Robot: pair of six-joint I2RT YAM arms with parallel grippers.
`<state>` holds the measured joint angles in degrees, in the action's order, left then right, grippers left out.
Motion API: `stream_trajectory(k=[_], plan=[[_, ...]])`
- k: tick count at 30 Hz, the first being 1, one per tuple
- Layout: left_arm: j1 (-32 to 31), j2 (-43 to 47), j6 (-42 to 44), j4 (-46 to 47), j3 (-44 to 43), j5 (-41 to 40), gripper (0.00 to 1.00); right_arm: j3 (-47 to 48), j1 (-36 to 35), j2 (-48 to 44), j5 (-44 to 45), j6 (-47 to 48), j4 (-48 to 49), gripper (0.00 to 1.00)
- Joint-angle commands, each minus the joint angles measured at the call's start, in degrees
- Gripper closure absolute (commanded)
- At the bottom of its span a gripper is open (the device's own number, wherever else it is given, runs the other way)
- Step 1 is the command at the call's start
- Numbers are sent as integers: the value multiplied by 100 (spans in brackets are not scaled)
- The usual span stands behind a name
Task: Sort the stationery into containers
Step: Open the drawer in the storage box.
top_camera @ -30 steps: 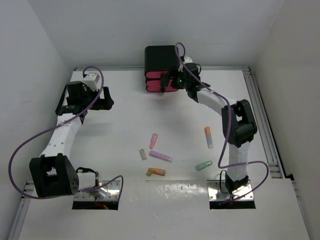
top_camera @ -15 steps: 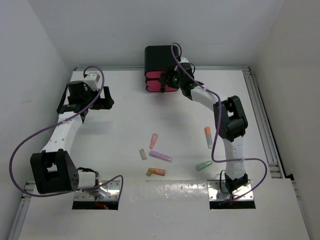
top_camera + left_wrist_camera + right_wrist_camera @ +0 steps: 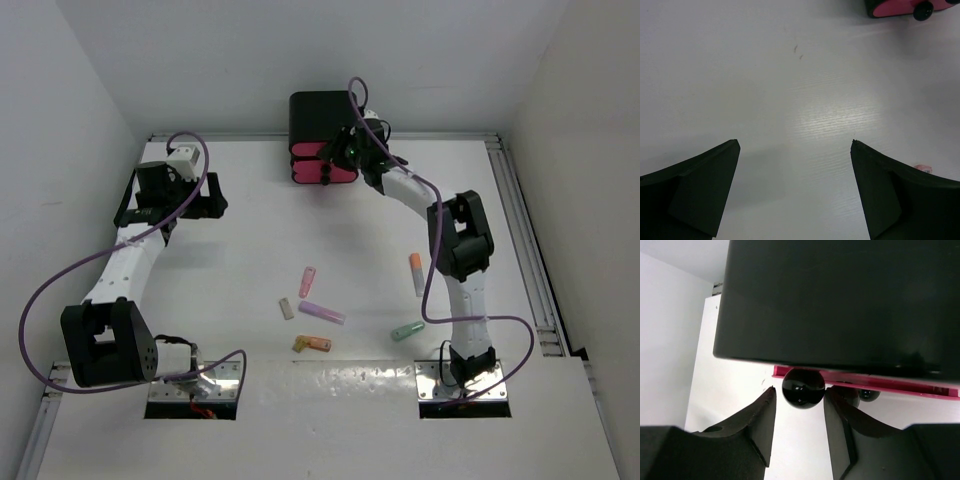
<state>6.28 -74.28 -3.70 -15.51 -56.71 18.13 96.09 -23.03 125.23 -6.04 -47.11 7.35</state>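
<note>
Drawer knob (image 3: 803,388) between right claw (image 3: 800,390) jaws

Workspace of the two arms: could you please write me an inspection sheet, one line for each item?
Surface: white table, a few small dark marks.
Job's things: six small pastel sticks loose mid-table: pink stick, beige stick, purple stick, orange stick, green stick, orange-white stick; black rounded box with pink drawers at the far edge.
Clutter: nothing seen.
Claws: left claw open over bare table; right claw either side of a dark round drawer knob, grip uncertain.
Cables: purple cables loop along both arms.
Surroundings: white walls; metal rail along the right edge.
</note>
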Motion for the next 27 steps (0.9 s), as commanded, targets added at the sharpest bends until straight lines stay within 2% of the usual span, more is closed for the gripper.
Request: stream_trajectory(k=[1,5,6,13,27], plan=[[-31,-51,1,215,46,-73,0,322,52,72,-2,-254,275,59],[-22,-69,10,215,63,-99,0,305,53,81,-125,-351,372,67],[-22,-69,1,215,63,-99,0,279,61,81,-177,-386,398,73],[-22,-8,-7,153,46,-82,0,33,53,-174,-564,-650,521,99],[-22,449,28,-5,186,41,0,-1435,-202,-1438,-1004,-1037,320,100]])
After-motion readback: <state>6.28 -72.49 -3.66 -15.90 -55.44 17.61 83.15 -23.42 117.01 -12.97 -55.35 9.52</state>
